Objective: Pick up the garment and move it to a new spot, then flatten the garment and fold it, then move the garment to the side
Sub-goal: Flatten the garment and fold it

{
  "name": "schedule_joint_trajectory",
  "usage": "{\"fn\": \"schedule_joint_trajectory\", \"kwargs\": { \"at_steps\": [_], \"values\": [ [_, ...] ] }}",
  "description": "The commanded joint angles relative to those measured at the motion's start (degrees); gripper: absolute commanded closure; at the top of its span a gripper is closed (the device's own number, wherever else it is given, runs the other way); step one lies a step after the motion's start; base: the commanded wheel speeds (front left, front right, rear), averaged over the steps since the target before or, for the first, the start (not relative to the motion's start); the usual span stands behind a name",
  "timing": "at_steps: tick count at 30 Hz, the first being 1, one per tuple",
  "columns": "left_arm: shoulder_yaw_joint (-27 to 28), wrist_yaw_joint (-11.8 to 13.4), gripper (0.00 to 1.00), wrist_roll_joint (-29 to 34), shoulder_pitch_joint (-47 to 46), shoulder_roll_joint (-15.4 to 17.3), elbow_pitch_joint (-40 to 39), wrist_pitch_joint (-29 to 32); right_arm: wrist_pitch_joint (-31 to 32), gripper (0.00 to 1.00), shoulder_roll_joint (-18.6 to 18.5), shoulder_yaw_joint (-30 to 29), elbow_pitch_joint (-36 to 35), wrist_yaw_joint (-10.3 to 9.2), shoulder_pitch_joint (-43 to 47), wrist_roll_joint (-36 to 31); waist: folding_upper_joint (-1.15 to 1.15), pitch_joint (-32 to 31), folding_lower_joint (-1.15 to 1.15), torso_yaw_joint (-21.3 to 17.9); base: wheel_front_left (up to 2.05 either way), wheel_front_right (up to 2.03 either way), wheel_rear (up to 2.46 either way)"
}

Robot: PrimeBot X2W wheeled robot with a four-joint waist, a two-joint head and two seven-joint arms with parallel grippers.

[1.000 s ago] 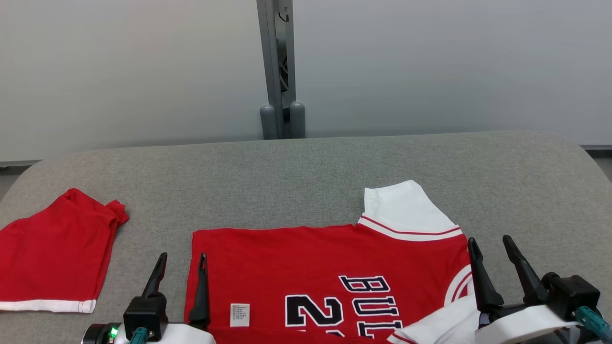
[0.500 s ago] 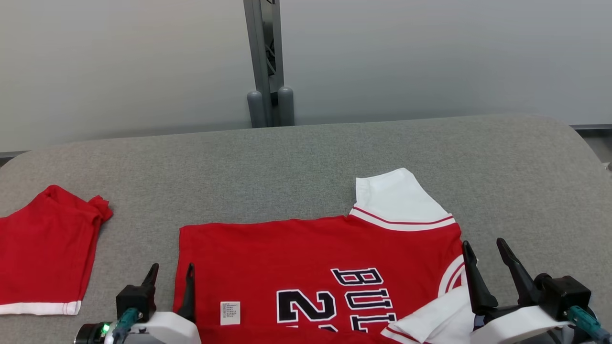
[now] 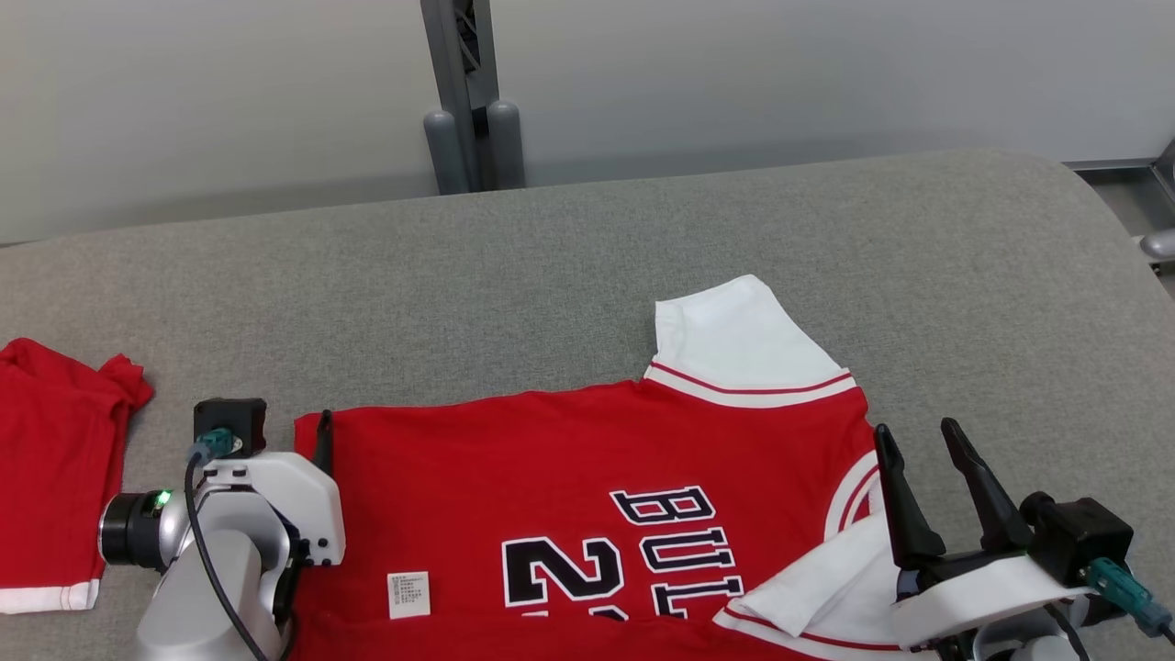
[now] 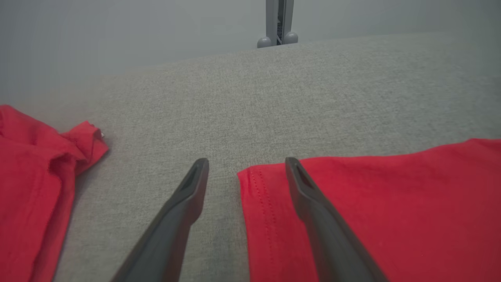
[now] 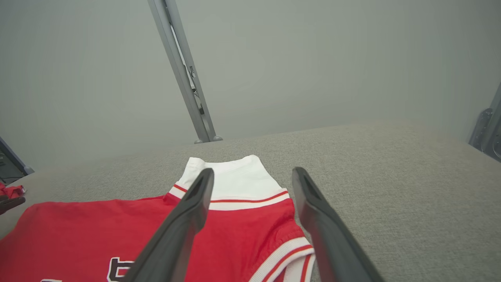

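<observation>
Left pincer gapes wide and empty astride the far-left corner of the jersey; closing shallow, I risk the hem slipping, bunching.

The red jersey before me bears dark, white-edged letters "BUL", cut off by a fold of the jersey, beside a big "2". Its small white label carries print too fine to read.

A grey fabric-covered table stands before a pale wall. A grey metal post rises behind its far edge. A red cloth with a white hem lies at the table's left end.
</observation>
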Motion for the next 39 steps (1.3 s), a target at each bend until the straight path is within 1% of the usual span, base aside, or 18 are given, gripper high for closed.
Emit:
{"fn": "schedule_joint_trajectory", "kwargs": {
  "at_steps": [1,11,17,23,26,27,28,33,39],
  "values": [
    [-0.43,-0.5,0.0,0.25,-1.59,0.28,1.3,0.41,-0.34,0.0,-0.05,-0.28,-0.35,-0.02,-0.58,0.89,0.0,1.0,0.0,-0.24,0.0,0.0,0.0],
    [-2.09,-1.3,0.0,0.06,-9.13,-0.21,11.57,4.34,-0.34,0.0,0.05,0.3,-0.45,-0.02,-2.07,1.68,0.0,3.44,0.0,-0.49,0.0,0.0,0.0],
    [-2.66,-2.16,0.0,-0.64,-10.77,-0.48,14.11,3.31,-0.34,0.0,0.08,0.12,-0.13,-0.02,-2.48,1.56,0.0,4.04,0.0,-0.34,0.0,0.0,0.0],
    [-3.05,-2.27,0.0,-1.04,-11.78,-0.6,15.21,2.59,-0.34,0.0,0.09,0.63,0.14,-0.02,-3.03,1.24,0.0,4.78,0.0,-0.34,0.0,0.0,0.0],
    [-3.19,-2.8,0.0,-1.22,-12.11,-0.71,15.46,2.67,-0.34,0.0,0.09,0.62,0.32,-0.02,-3.09,1.19,0.0,4.94,0.0,-0.37,0.0,0.0,0.0],
    [-3.2,-3.11,0.57,-1.53,-12.18,-0.78,15.63,3.04,-0.34,0.0,0.09,0.67,0.49,-0.02,-3.07,1.11,0.0,5.01,0.0,-0.38,0.0,0.0,0.0],
    [-3.38,-3.53,1.0,-1.51,-12.13,-0.81,15.77,3.25,-0.34,0.0,0.1,0.71,0.59,-0.02,-3.08,1.02,0.0,5.05,0.0,-0.38,0.0,0.0,0.0],
    [-3.74,-3.86,1.0,-1.84,-12.45,-0.42,16.15,2.53,-0.34,0.0,0.11,0.16,1.04,-0.02,-3.08,1.07,0.0,4.88,0.0,-0.21,0.0,0.0,0.0],
    [-4.53,-4.22,1.0,-2.15,-11.87,-1.03,16.24,-0.23,-0.34,0.0,-0.11,-1.44,1.46,-0.02,-4.19,1.66,0.0,3.95,0.0,0.8,0.0,0.0,0.0]
  ]
}}
